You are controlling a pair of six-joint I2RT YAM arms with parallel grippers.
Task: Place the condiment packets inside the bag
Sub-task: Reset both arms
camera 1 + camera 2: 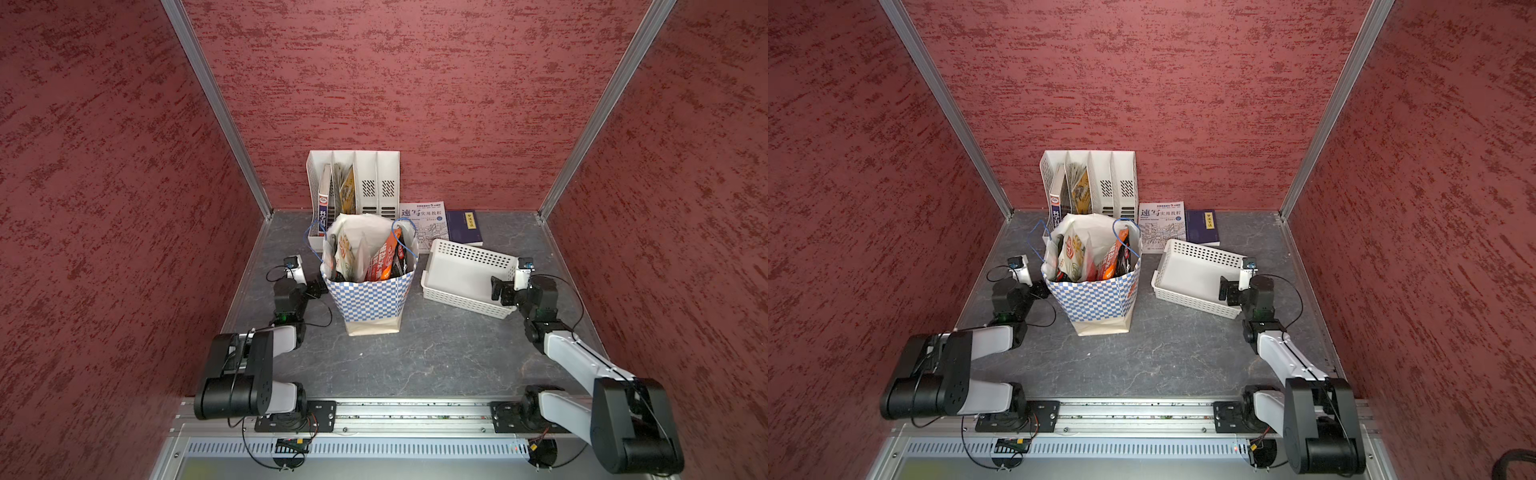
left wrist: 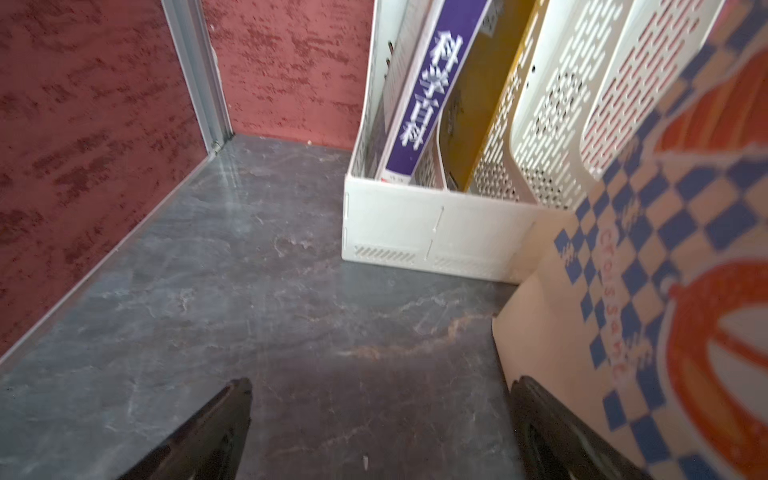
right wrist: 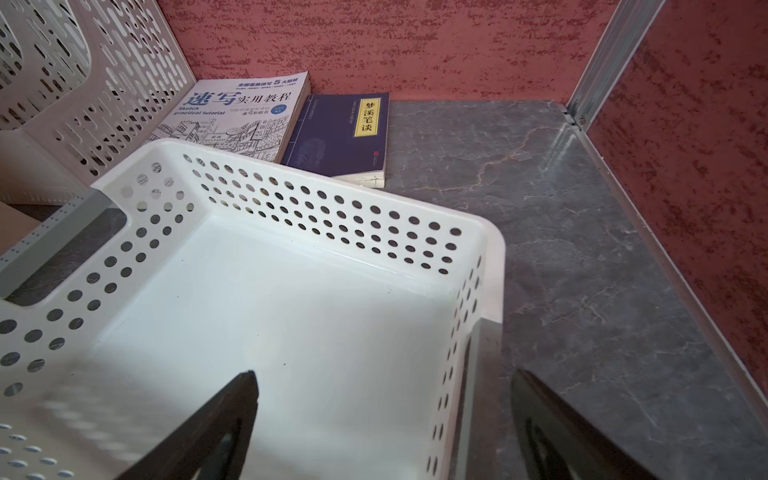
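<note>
The blue-and-white checkered bag [image 1: 370, 301] [image 1: 1100, 299] stands upright mid-table with its mouth open. Several condiment packets stand inside it, among them an orange one [image 1: 384, 259] [image 1: 1111, 262] and a cream one [image 1: 347, 253] [image 1: 1073, 251]. My left gripper [image 1: 318, 286] [image 1: 1044, 289] [image 2: 382, 386] is low beside the bag's left wall [image 2: 665, 249], open and empty over the table. My right gripper [image 1: 498, 289] [image 1: 1227, 289] [image 3: 384, 374] is open, held above the right end of the white basket. I see no packet outside the bag.
The white perforated basket [image 1: 469, 253] [image 1: 1200, 253] [image 3: 332, 216] lies right of the bag with nothing in it. A white file holder [image 1: 353, 183] [image 2: 415, 232] with books stands behind the bag. A sketch book [image 1: 424, 224] [image 3: 237, 116] and a dark blue book [image 1: 463, 226] [image 3: 340, 137] lie at the back wall.
</note>
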